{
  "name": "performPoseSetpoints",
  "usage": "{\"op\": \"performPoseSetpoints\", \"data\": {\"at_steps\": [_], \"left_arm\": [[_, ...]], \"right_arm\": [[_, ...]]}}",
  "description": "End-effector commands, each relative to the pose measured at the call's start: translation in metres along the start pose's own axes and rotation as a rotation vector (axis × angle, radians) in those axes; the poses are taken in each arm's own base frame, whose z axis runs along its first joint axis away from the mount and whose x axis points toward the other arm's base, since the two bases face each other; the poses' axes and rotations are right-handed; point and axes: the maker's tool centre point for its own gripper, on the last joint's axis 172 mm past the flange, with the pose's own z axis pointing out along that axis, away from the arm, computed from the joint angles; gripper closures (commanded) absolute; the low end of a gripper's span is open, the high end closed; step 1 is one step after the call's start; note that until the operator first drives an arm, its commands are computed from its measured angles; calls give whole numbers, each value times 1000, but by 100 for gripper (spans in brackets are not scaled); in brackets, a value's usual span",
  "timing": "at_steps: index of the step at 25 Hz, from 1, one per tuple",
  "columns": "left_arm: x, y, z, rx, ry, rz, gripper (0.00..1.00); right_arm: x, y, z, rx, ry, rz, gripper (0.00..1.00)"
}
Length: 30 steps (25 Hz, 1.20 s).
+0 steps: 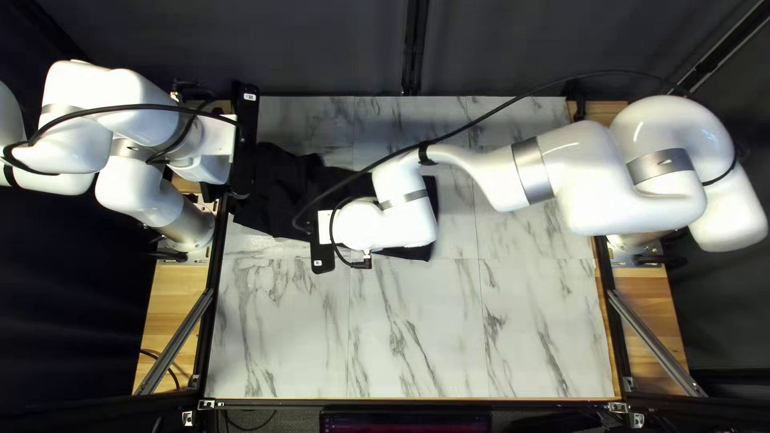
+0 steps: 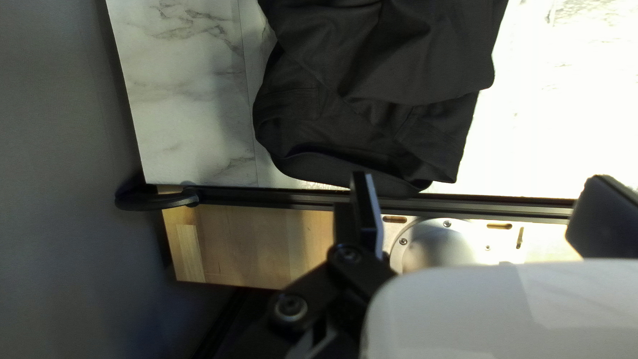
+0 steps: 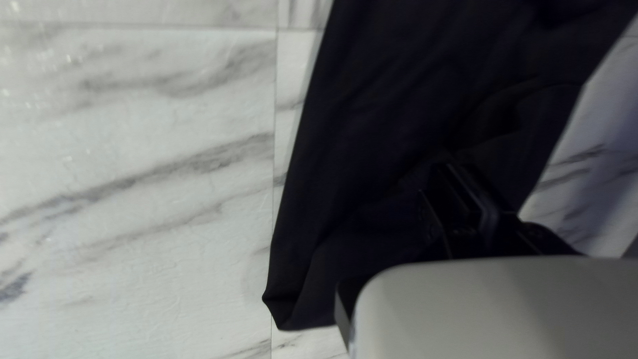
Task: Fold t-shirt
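Nearest you, your right gripper [image 1: 322, 255] is closed over the black t-shirt [image 1: 277, 188]; you cannot tell whether cloth is pinched inside. The shirt lies bunched and layered, left of centre on the marble-patterned table [image 1: 417, 329]. Farther back, your left gripper [image 1: 245, 136] hangs released by its left end.

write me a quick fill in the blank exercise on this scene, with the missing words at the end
The t-shirt lying on the marbled table is ____ in colour. The arm reaching across over the middle of the table has its base at the table's ____ edge. My left gripper is not shut but ____.

Missing words: black; right; open.
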Motion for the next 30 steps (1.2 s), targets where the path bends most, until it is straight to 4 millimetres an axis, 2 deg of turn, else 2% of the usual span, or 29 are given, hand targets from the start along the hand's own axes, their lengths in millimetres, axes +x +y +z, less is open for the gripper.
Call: {"op": "performPoseSetpoints", "data": {"at_steps": [1, 6, 9, 15, 20, 21, 22, 23, 24, 27, 30], "left_arm": [[0, 0, 0, 0, 0, 0, 0], [0, 0, 0, 0, 0, 0, 0], [0, 0, 0, 0, 0, 0, 0], [0, 0, 0, 0, 0, 0, 0], [0, 0, 0, 0, 0, 0, 0], [0, 0, 0, 0, 0, 0, 0], [0, 0, 0, 0, 0, 0, 0], [0, 0, 0, 0, 0, 0, 0], [0, 0, 0, 0, 0, 0, 0], [0, 0, 0, 0, 0, 0, 0], [0, 0, 0, 0, 0, 0, 0]], "right_arm": [[13, 9, -11, -23, 22, 31, 100], [28, 15, -17, -41, 47, 60, 100], [32, 14, -13, -46, 56, 69, 100], [43, -5, 15, -23, 75, 95, 100], [53, -17, 17, -14, 106, 124, 100], [53, -17, 18, -9, 114, 130, 91], [53, -18, 19, -5, 119, 133, 91], [53, -19, 20, 4, 128, 136, 23], [54, -19, 20, 9, 132, 137, 0], [48, -17, 16, 40, 153, 147, 0], [30, -10, 5, 54, 166, 169, 0]]}}
